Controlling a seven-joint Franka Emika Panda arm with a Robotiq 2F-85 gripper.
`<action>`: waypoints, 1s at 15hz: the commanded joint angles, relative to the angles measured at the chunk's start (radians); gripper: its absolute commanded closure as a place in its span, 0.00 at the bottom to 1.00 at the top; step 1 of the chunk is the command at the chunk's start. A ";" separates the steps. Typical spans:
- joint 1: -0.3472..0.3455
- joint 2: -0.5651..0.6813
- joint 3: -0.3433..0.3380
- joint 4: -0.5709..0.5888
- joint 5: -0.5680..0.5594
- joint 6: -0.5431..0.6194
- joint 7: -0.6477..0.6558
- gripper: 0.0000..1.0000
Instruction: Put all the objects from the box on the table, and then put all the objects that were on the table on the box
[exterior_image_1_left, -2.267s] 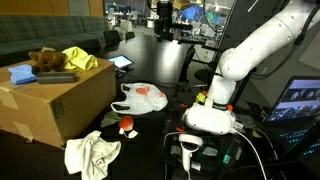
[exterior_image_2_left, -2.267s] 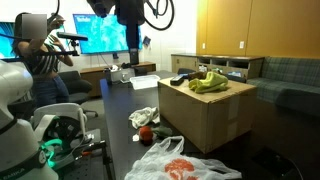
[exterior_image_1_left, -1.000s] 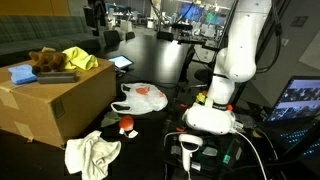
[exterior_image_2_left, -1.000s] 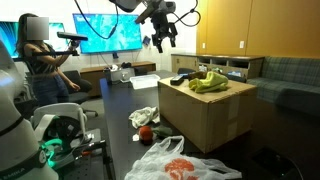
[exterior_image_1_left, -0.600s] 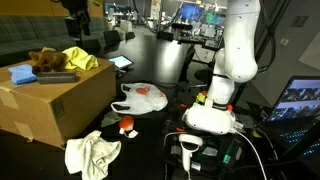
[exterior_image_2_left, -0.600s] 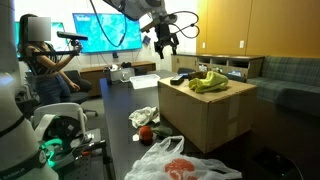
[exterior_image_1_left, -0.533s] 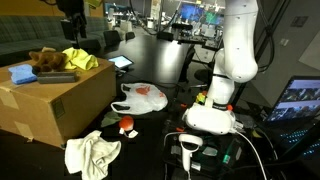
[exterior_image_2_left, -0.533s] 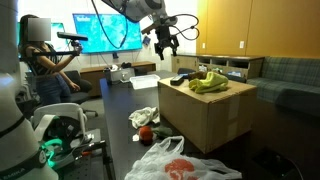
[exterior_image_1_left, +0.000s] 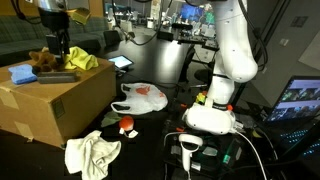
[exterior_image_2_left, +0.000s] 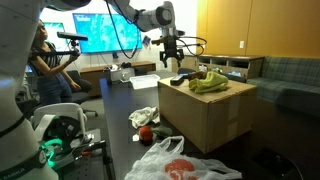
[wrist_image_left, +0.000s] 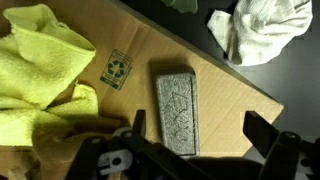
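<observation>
Cardboard box lies beneath the spread fingers.

A robotics lab in office space: a big wall screen, a person holding a controller, a grey sofa, and the arm's base amid cables.

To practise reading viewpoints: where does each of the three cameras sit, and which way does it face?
Exterior view: near the white robot base, facing the large brown cardboard box; arm shows.
Exterior view: across the dark table, base at left, gripper over box.
Wrist view: looks down on the box; open gripper shows.
All share: crumpled yellow cloth.
</observation>
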 joint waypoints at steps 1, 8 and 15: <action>-0.022 0.067 -0.001 0.064 0.091 0.029 -0.115 0.00; -0.027 0.145 -0.012 0.094 0.152 0.041 -0.160 0.00; 0.017 0.193 -0.055 0.111 0.084 0.078 -0.119 0.00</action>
